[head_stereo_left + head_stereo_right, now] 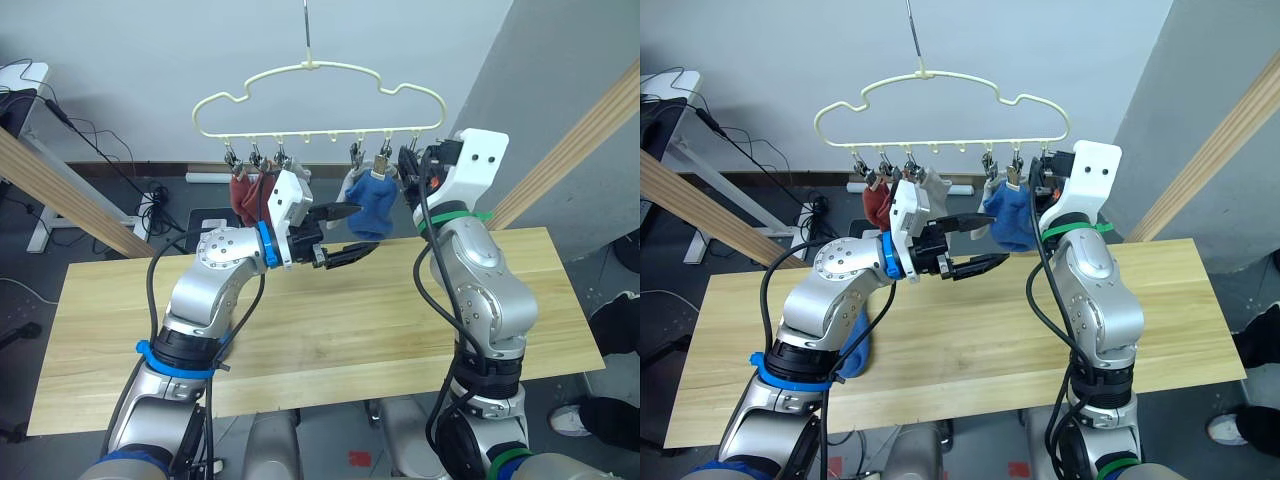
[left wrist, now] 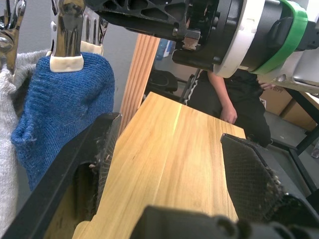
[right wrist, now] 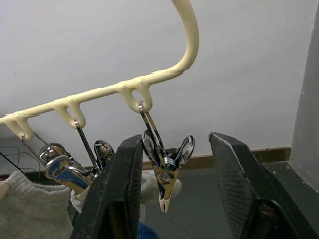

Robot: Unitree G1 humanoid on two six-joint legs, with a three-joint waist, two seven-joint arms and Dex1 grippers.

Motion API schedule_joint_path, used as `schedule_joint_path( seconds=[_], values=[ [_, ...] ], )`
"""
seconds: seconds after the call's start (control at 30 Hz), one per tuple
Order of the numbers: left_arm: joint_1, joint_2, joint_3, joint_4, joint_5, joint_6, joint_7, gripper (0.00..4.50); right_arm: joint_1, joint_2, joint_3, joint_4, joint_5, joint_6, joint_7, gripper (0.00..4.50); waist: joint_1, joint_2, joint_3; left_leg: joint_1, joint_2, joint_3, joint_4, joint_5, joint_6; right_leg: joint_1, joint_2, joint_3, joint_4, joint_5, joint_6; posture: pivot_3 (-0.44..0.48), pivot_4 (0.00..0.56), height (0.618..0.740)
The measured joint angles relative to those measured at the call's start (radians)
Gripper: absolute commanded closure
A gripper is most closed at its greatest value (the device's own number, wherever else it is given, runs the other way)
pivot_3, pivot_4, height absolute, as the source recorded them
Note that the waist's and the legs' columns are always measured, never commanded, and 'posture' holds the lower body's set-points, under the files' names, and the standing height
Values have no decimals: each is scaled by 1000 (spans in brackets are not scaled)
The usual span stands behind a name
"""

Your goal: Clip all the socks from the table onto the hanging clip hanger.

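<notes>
Clip (image 3: 167,174) (empty) between right hand (image 3: 174,199) fingers

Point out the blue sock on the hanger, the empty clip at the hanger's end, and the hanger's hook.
blue sock (image 1: 372,208): left eye view, middle of the fabric.
empty clip (image 3: 166,172): right wrist view, its metal handles.
hook (image 1: 307,30): left eye view, its straight metal shank.

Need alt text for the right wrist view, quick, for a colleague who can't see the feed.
The right hand, fingers open, brackets an empty metal clip hanging from the end loop of the pale yellow clip hanger. Beside it hang more clips, and a light grey sock shows at the edge, against a plain wall.
</notes>
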Motion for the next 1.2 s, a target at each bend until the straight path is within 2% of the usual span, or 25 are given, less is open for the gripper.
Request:
schedule_joint_path(
  seconds=[0.27, 0.37, 0.53, 1.07, 1.2],
  values=[
    [0, 0, -3, 0, 0, 0, -1, 885, 0, 2, 0, 0, 1, 0, 0, 2373, 0, 0, 0, 0, 0, 0, 0, 0, 0, 0, 0, 0, 0, 0, 0, -159, 298, 740],
    [1, 0, -5, 0, 0, 0, -1, 885, 0, 2, 0, 0, 8, -1, 4, 2818, 0, 0, 0, 0, 0, 0, 0, 0, 0, 0, 0, 0, 0, 0, 0, -159, 298, 740],
    [10, 0, -8, 0, 3, -2, -2, 885, 0, -8, 2, 0, 10, -7, 8, 4469, 0, 0, -1, 0, 0, 0, 0, 0, 0, 0, 0, 0, 0, 0, 0, -161, 292, 740],
    [72, 24, -9, -4, 20, -16, -3, 885, 9, -47, 19, -6, 0, -10, 22, 4469, 0, 0, -8, 0, 0, 0, 0, 0, 0, 0, 0, 0, 0, 0, 0, -155, 284, 740],
    [72, 24, -9, -4, 20, -16, -3, 885, 60, -87, 56, -75, -12, 16, 37, 3121, 0, 0, -9, 0, 0, 0, 0, 0, 0, 0, 0, 0, 0, 0, 0, -158, 286, 740]
  ],
)
